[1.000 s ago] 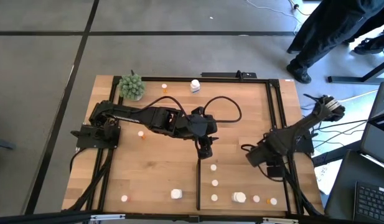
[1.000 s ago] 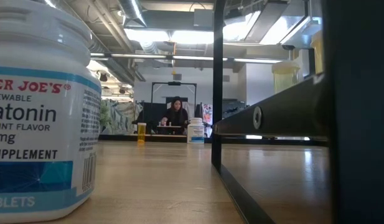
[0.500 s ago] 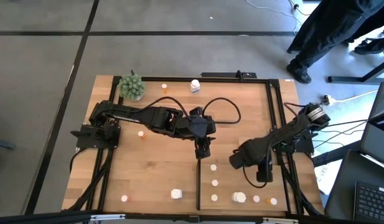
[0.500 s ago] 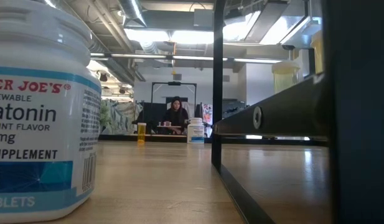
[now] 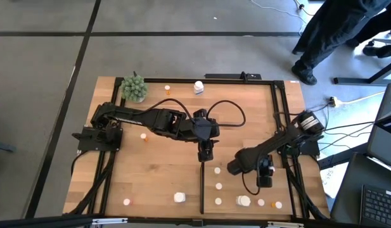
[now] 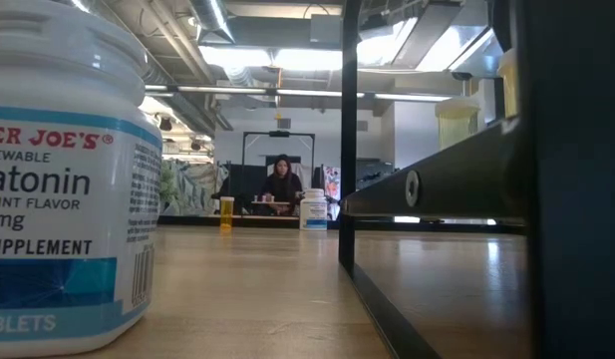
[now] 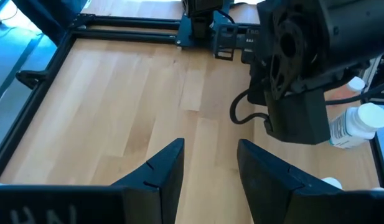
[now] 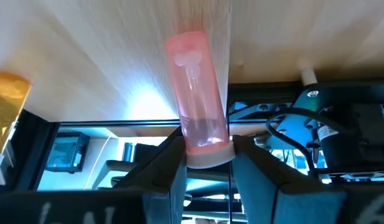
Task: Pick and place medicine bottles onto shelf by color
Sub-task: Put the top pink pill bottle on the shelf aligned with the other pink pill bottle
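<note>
My right gripper (image 8: pixel 207 171) is shut on a pink medicine bottle (image 8: pixel 196 93) with a white cap. In the high view it hangs over the shelf (image 5: pixel 246 180), right of the black strip (image 5: pixel 201 187), and hides most of the bottle. Several medicine bottles stand on the shelf: small white ones (image 5: pixel 218 186), a chunkier white one (image 5: pixel 244 201) and an orange one (image 5: pixel 277 204). My left gripper (image 5: pixel 206 152) is at the table's middle, by the strip's far end. It is open, with only bare wood between its fingers (image 7: pixel 207 168). My right gripper pinches the pink bottle between its two fingers, one finger (image 8: pixel 170 165) on each side of the cap end (image 8: pixel 208 149). The clear body sticks out ahead of the fingertips, in line with the fingers. Whether the bottle touches the wood, I cannot tell.
Loose bottles lie off the shelf: white ones (image 5: pixel 179 197) (image 5: pixel 127 202) near the front edge, one (image 5: pixel 143 135) by the left arm, two (image 5: pixel 167 89) (image 5: pixel 198 87) at the far edge. A green spiky plant ball (image 5: pixel 134 87) sits at the far left. A person (image 5: pixel 334 31) stands beyond the far right corner.
My right arm has reached out from the table's right edge toward the shelf and sunk lower, tipping its gripper further down with the pink bottle still in it.
</note>
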{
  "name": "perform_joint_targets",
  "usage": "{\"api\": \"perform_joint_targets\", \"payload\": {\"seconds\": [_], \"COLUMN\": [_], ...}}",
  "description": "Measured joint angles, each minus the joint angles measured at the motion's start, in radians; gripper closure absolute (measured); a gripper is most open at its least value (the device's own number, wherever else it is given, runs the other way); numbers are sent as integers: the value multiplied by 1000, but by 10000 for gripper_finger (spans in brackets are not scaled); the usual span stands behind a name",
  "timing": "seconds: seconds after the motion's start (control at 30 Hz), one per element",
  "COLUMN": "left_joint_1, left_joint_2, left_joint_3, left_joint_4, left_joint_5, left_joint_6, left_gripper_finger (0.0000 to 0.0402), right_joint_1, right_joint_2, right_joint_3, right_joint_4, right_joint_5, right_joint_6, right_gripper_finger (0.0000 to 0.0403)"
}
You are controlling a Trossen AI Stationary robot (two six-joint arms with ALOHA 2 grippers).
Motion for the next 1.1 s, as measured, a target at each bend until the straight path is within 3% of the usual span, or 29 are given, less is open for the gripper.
{"api": "perform_joint_targets", "payload": {"seconds": [0.27,0.67,0.9,1.1], "left_joint_1": [0,0,0,0], "left_joint_2": [0,0,0,0], "left_joint_3": [0,0,0,0], "left_joint_4": [-1,-7,-7,-10], "left_joint_5": [0,0,0,-1], "left_joint_6": [14,14,14,14], "left_gripper_finger": [260,259,259,259], "right_joint_1": [0,0,-6,-6], "right_joint_2": [31,34,32,-58], "right_joint_3": [0,0,0,24], "right_joint_4": [-9,17,7,1], "right_joint_5": [-2,12,15,166], "right_joint_6": [-4,-2,-26,28], "right_gripper_finger": [285,229,230,231]}}
